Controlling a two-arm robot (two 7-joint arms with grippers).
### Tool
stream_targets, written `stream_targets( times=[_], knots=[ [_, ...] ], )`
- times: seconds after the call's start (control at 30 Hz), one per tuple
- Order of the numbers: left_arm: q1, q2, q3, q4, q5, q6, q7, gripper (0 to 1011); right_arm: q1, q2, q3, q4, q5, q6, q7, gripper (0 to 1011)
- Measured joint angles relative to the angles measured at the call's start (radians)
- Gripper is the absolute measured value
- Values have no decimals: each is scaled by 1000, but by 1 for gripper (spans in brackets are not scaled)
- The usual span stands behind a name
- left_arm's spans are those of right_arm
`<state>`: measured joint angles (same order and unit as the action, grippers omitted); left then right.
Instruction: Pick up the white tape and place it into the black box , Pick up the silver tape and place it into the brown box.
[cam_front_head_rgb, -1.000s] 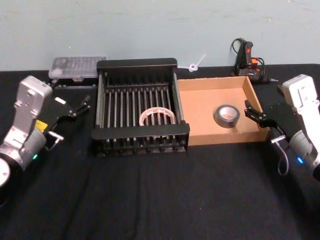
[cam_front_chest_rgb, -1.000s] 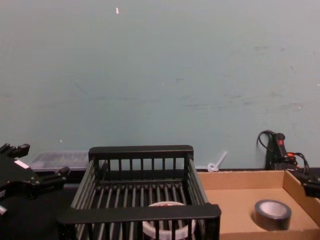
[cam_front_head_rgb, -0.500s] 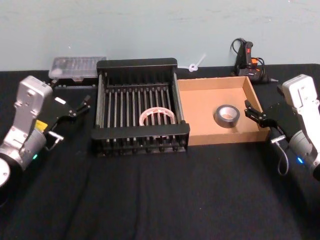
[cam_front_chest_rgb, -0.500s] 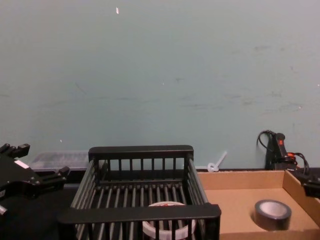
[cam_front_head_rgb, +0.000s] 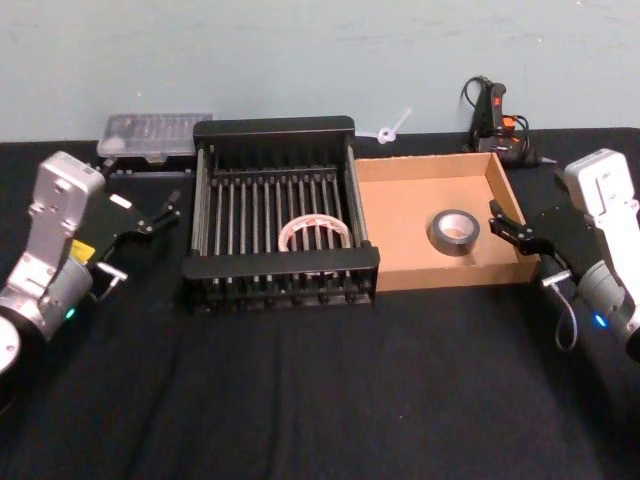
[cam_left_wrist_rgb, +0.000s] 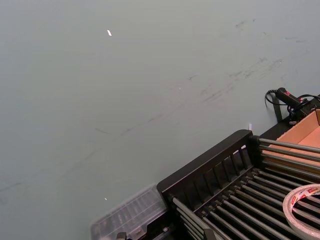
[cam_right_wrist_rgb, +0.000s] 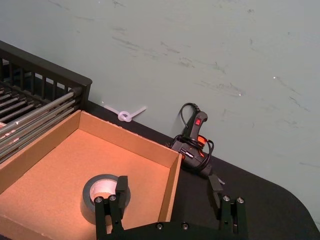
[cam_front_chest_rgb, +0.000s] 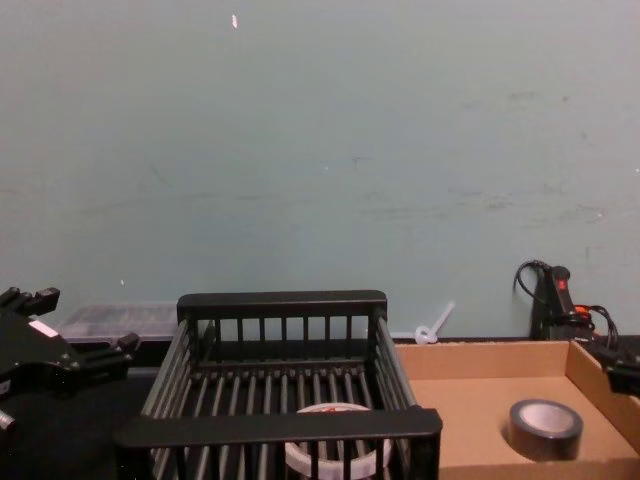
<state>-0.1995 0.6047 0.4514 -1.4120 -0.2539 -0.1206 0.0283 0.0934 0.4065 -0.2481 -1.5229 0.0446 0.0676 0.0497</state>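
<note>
Two grippers idle apart. The left gripper (cam_front_head_rgb: 165, 212) hangs spread and empty beside the black box (cam_front_head_rgb: 205, 268), where the white tape (cam_front_head_rgb: 314, 233) lies. The silver tape (cam_front_head_rgb: 455, 232) sits in the brown box (cam_front_head_rgb: 445, 276); the right gripper (cam_front_head_rgb: 508, 228) is spread at its right wall.

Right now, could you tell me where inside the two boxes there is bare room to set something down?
The shallow tan cardboard tray is bare left of the grey-silver duct tape roll. The black slatted crate is bare behind the white tape ring.
</note>
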Motion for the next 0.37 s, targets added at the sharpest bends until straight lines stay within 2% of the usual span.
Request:
stream_targets(
  times=[0.37],
  knots=[
    [0, 0, 0, 0, 0, 0, 0, 1001, 0, 0, 0, 0, 0, 0, 0, 1002]
  ],
)
